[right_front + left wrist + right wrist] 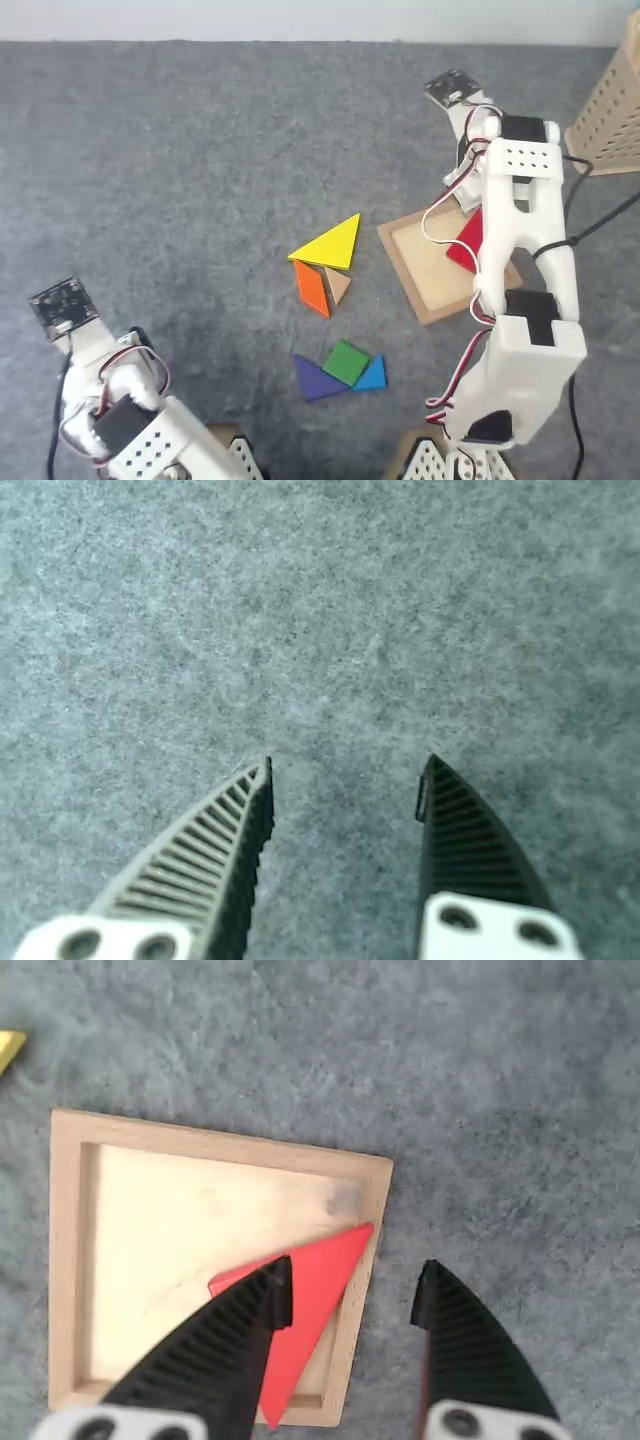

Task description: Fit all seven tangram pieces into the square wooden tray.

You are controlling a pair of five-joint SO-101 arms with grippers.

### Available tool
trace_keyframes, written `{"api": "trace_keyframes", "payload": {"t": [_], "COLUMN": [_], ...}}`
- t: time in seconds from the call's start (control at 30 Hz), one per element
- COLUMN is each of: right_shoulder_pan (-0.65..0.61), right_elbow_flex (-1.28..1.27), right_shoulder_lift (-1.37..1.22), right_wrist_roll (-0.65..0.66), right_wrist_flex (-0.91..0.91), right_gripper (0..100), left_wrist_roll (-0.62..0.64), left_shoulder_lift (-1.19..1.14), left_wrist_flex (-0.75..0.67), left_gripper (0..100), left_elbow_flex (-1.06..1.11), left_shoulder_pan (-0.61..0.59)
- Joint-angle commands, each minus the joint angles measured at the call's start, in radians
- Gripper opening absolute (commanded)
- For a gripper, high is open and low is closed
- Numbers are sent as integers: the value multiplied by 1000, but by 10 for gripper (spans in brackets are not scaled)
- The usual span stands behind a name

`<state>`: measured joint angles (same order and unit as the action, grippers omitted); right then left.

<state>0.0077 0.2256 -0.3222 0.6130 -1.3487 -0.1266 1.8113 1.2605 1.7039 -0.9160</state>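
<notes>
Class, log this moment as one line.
right gripper open over tray edge | red triangle in tray, overlapping rim | left gripper open above carpet | six pieces on carpet

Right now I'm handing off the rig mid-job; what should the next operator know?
Left gripper: open, empty, over carpet.
Right gripper: open, above the tray.
Done: red triangle in the tray, corners seemingly on the rim.
To do: yellow triangle, orange parallelogram, tan triangle, purple triangle, green square, blue triangle, all on the carpet.
</notes>
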Motion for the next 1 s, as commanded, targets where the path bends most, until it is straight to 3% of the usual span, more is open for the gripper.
{"api": "trace_keyframes", "payload": {"t": [0.0,0.13,0.67,0.97], "right_shoulder_pan": [39,61,81,50], "right_elbow_flex": [8,-80,-440,-430], "right_shoulder_lift": [31,31,19,18], "right_wrist_roll": [-20,-31,-81,-81], "right_wrist_flex": [8,82,398,426], "right_gripper": [96,24,23,24], "left_wrist_roll": [9,9,9,9], "left_shoulder_lift": [11,11,11,11], "left_wrist_flex": [3,3,3,3], "left_gripper": [225,225,225,225], "left_elbow_flex": [-19,-19,-19,-19], "left_shoulder_pan": [2,2,2,2]}}
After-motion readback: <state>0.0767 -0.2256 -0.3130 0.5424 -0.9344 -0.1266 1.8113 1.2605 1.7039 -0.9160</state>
